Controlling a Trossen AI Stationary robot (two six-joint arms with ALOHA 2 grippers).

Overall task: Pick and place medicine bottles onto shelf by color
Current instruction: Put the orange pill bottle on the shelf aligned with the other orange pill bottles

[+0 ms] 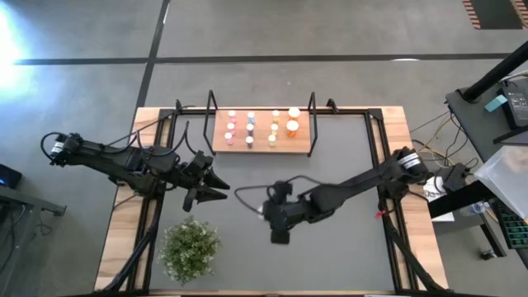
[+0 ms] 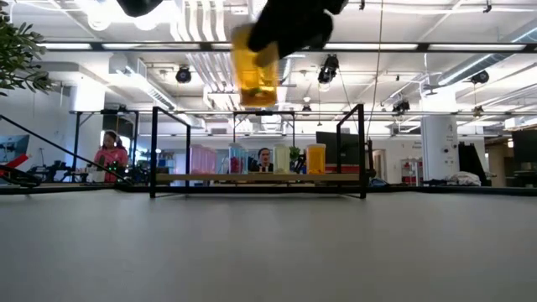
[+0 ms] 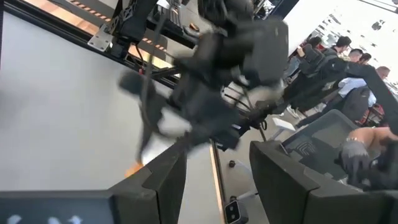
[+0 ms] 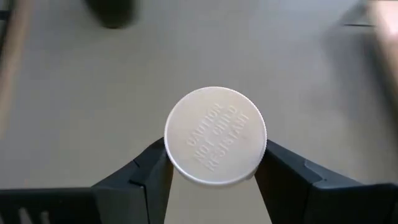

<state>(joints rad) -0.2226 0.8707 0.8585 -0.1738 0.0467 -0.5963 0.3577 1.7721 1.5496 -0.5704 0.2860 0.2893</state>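
From above, you see the right gripper (image 1: 280, 224) near the table's middle, at about six o'clock from the shelf (image 1: 221, 142), which already carries rows of medicine bottles (image 1: 261, 129). The left gripper (image 1: 216, 183) waits at about nine o'clock from the right one, beside the potted plant (image 1: 190, 247).

In the low view, your right gripper hangs well above the table, holding an orange bottle (image 2: 253, 72) clear of the surface, with the shelf behind it.

The left wrist view shows the left fingers (image 3: 163, 180) standing apart with nothing between them.

In the right wrist view, the right fingers (image 4: 144, 175) are clamped on either side of the bottle's white cap (image 4: 215, 135).

I judge the pick done and the carry under way. Next, you need to bring the bottle toward twelve o'clock, over the shelf beside the other orange bottles (image 1: 292, 127), and lower it upright without knocking its neighbours.
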